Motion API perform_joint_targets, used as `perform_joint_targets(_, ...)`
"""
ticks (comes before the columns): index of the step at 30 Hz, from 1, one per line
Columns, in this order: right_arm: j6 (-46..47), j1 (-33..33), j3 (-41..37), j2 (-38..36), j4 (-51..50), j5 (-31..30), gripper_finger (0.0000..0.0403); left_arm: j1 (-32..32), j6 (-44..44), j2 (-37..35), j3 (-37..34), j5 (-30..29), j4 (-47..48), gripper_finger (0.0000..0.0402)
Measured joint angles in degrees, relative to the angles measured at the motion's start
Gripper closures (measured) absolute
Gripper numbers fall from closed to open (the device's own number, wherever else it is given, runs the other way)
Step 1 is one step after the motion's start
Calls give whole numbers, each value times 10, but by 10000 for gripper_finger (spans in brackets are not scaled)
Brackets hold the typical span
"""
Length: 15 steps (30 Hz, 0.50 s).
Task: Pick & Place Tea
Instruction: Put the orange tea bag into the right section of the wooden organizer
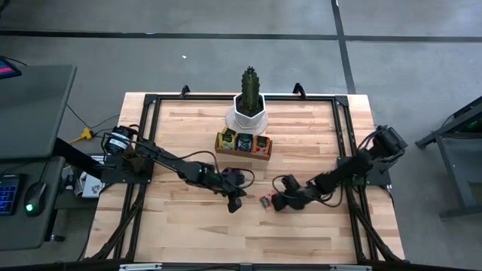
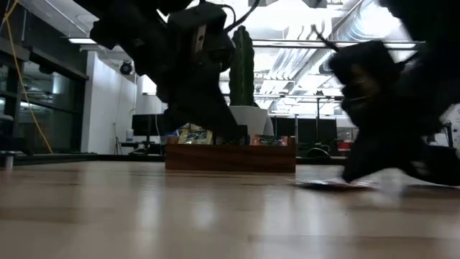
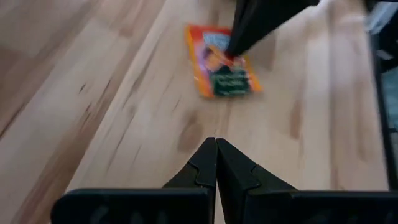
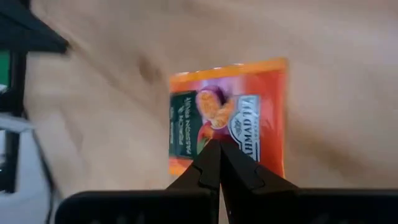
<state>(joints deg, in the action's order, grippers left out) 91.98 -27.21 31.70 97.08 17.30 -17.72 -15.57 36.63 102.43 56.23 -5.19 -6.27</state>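
The wooden tabletop [image 1: 188, 143] was seen w/ both arms reaching in toward its middle. A white pot w/ a cactus [image 1: 249, 102] stood at the far edge, well beyond both pincers, and a brown wooden tray [image 1: 243, 144] holding several tea sachets was set just in front of it.

The left pincer [image 1: 235, 203] was held low over the tabletop, fingers pressed together, nothing gripped. The right pincer [image 1: 277, 203] was lowered opposite it, fingers likewise pressed together w/ nothing between them; its tip was at or just above the sachet, contact not discernible.

One orange-red tea sachet [image 1: 265, 201] was lying flat on the tabletop between the two pincers, just beside the right one. In the right wrist view the sachet [image 4: 227, 118] was seen directly ahead of that pincer's closed tips; in the left wrist view it [image 3: 222, 61] lay farther ahead, apart from the left tips.
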Motion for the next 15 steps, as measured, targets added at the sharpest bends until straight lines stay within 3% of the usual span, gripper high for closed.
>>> perform_joint_targets(7, -132, 58, 36, 3, -20, 7, 403, -8, 31, 9, 0, -4, 25, 390)
perform_joint_targets(15, -216, 101, 38, 3, -14, 45, 403, -17, 129, 9, 0, -84, 37, 316)
